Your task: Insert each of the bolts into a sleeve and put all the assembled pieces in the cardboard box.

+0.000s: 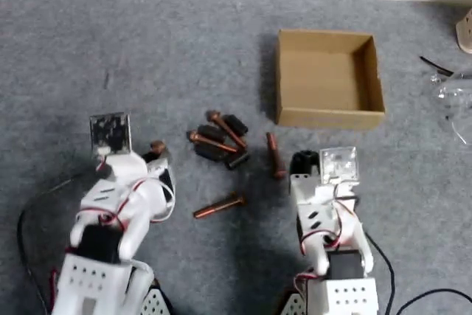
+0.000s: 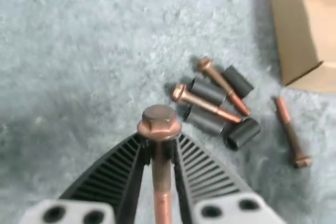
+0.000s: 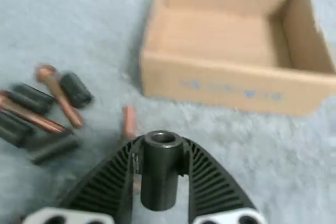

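Note:
My left gripper is shut on a copper bolt, held head forward above the grey felt; in the high view this gripper is left of the pile. My right gripper is shut on a black sleeve with its bore facing outward, and stands in front of the cardboard box. The box sits open at the back right. Between the arms lies a pile of two bolts and several black sleeves. One loose bolt lies nearer the arms, another beside the right gripper.
Clear plastic items and thin cables lie at the table's right edge. A black cable runs beside the left arm's base. Open grey felt stretches across the back left of the table.

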`<state>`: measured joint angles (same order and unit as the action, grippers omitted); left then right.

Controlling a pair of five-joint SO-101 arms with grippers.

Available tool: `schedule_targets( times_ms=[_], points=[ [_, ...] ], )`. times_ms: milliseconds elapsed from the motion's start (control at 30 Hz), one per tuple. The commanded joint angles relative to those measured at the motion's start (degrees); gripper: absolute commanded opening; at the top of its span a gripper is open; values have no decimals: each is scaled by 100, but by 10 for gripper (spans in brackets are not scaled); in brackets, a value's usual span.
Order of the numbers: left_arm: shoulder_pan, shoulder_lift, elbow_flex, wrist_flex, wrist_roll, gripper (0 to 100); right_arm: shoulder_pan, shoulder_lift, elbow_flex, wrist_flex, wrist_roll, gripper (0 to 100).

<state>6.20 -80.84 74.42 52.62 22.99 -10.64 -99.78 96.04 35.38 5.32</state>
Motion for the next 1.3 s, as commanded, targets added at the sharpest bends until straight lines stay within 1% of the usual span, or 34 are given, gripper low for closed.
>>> schedule_targets(
  times_ms=[0,167,267,333,467,600,700,800,867,933,1033,1100,1167,1267],
  points=[
    [-22,-1235,602,-352,-26,4,-382,-620,470,259,79,4],
    [-40,-2536,1147,-396,-18,4,-769,-479,479,268,70,4],
    [-75,-2325,1077,-396,18,4,-1024,-576,479,259,70,4],
    [-215,-2281,936,-510,26,4,-1332,-567,479,259,70,4],
    [-356,-2316,602,-1222,26,4,-2044,-567,470,259,70,4],
    [22,-2316,558,-2048,26,4,-2589,-558,409,84,79,4],
    [382,-2299,760,-2778,26,4,-2712,-558,426,-400,79,4],
    [479,-2299,963,-3411,26,4,-2712,-558,426,-822,79,4],
    [505,-2299,1033,-3675,26,4,-2721,-558,426,-1095,114,4],
    [514,-2299,1068,-3763,70,4,-2756,-558,435,-1385,448,4],
    [514,-2299,1095,-3736,791,4,-2897,-549,629,-1516,967,4],
    [514,-2299,1095,-3736,1108,4,-2993,-549,760,-1516,1046,4],
    [532,-2299,1095,-3736,1125,4,-3116,-549,760,-1516,1046,4],
    [752,-2299,1103,-3701,1125,4,-3178,-541,760,-1464,1073,4]
  ],
)
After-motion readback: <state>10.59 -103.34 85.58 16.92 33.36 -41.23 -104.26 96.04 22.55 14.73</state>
